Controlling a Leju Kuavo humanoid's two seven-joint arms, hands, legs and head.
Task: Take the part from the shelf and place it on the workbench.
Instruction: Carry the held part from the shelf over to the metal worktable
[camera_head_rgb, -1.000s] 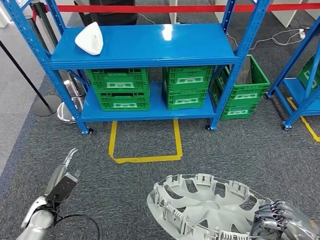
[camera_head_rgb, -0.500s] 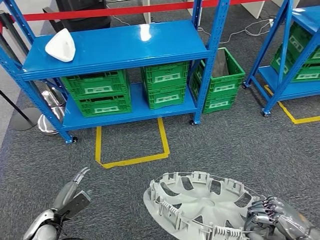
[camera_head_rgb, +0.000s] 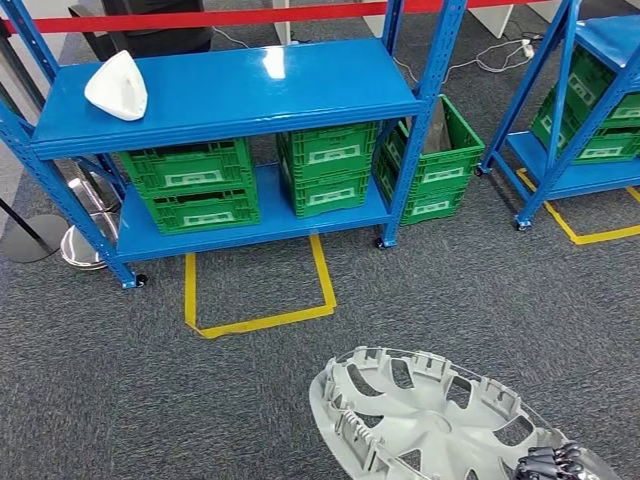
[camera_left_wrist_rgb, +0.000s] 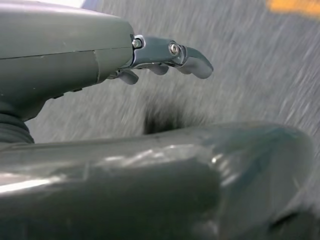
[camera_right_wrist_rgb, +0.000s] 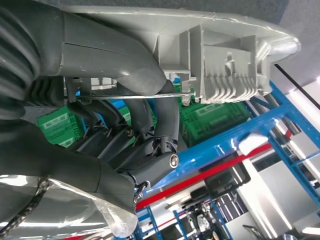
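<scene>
Right hand (camera_head_rgb: 551, 464): fingers curled over the rim of the grey wheel cover (camera_head_rgb: 423, 420) — gripping it, low above the carpet
Left hand (camera_left_wrist_rgb: 113, 60): fingers apart, holding nothing
Blue shelf (camera_head_rgb: 226, 95): behind, well apart

1. No text, brand, number or sign can be read in any view.
2. Green crates (camera_head_rgb: 190, 183) on the blue shelf (camera_head_rgb: 226, 90) carry pale label panels on their fronts; lettering too small to make out.
3. Yellow floor tape (camera_head_rgb: 260, 300): plain outline, no wording.
</scene>
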